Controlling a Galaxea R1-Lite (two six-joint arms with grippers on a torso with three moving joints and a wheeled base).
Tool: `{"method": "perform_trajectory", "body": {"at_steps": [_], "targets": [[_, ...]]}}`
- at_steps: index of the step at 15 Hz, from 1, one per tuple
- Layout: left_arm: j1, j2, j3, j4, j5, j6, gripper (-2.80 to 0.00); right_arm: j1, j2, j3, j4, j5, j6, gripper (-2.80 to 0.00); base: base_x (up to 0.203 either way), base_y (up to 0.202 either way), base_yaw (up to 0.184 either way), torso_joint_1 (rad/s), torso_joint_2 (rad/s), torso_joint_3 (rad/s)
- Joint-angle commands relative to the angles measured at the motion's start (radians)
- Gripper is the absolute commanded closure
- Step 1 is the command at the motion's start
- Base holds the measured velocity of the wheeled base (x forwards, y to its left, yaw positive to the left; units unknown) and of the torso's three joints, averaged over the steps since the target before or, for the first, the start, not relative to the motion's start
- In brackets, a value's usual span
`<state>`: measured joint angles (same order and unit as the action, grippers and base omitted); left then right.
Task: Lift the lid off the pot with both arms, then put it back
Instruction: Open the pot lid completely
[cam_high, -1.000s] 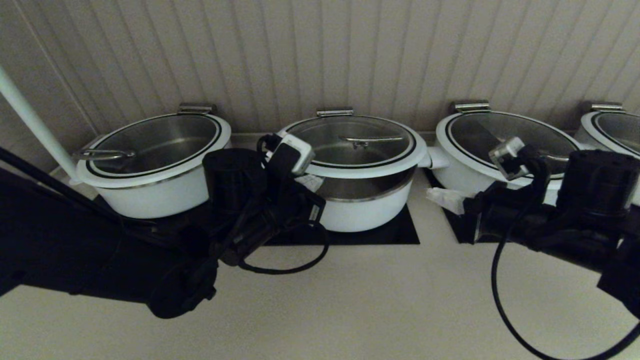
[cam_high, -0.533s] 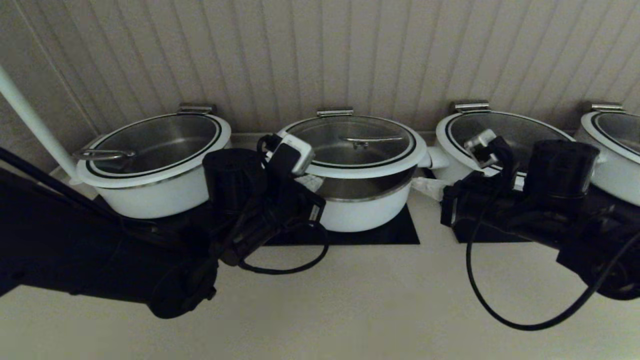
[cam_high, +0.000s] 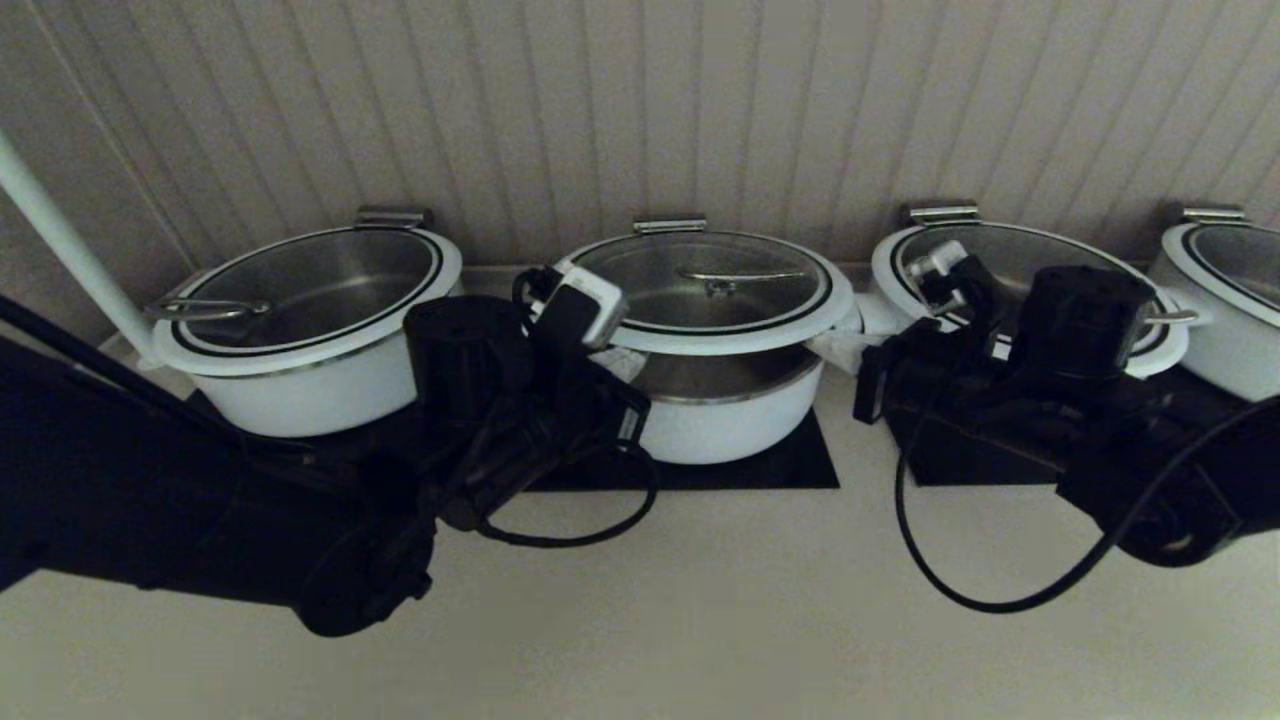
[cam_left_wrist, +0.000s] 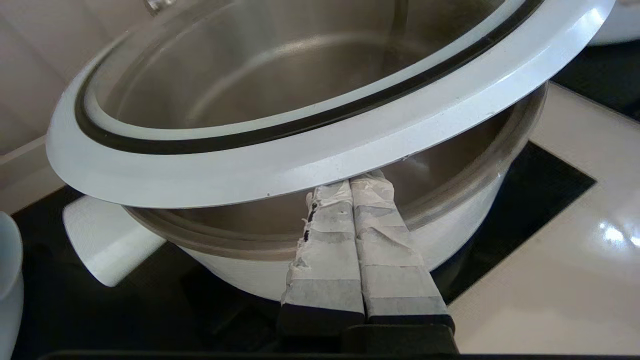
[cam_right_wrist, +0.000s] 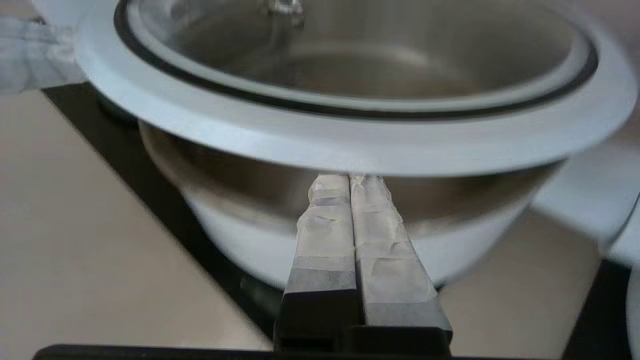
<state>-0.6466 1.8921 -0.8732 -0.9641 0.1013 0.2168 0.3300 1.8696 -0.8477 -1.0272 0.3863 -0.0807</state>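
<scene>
The lid (cam_high: 712, 290) stood raised clear of the pot (cam_high: 725, 415), a gap showing the steel bowl between them, on the table (cam_high: 700, 620). The left end effector (cam_left_wrist: 350, 186) had both fingers pressed together, tips tucked under the lid's white rim at the pot's left side, gripping nothing. The right end effector (cam_right_wrist: 348, 179) was likewise closed on nothing, tips under the rim at the right side.
</scene>
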Motion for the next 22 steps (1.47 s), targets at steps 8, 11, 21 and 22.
{"method": "perform_trajectory", "body": {"at_steps": [8, 11, 21, 22], "targets": [[-0.001, -0.011, 0.024, -0.002, 0.002, 0.002, 0.0, 0.006, 0.036, -0.01, -0.113, 0.012, 0.078, 0.0, 0.0, 0.0, 0.0, 0.0, 0.0, 0.0], [-0.001, -0.048, 0.113, -0.002, -0.001, 0.007, 0.0, 0.006, 0.034, -0.015, -0.116, 0.022, 0.078, 0.0, 0.0, 0.0, 0.0, 0.0, 0.0, 0.0], [-0.001, -0.143, 0.255, -0.016, -0.002, 0.006, 0.0, 0.006, 0.036, -0.03, -0.114, 0.023, 0.078, 0.0, 0.0, 0.0, 0.0, 0.0, 0.0, 0.0], [-0.001, -0.143, 0.255, -0.016, 0.0, 0.006, 0.0, 0.006, 0.036, -0.03, -0.114, 0.023, 0.078, 0.0, 0.0, 0.0, 0.0, 0.0, 0.0, 0.0]]}}
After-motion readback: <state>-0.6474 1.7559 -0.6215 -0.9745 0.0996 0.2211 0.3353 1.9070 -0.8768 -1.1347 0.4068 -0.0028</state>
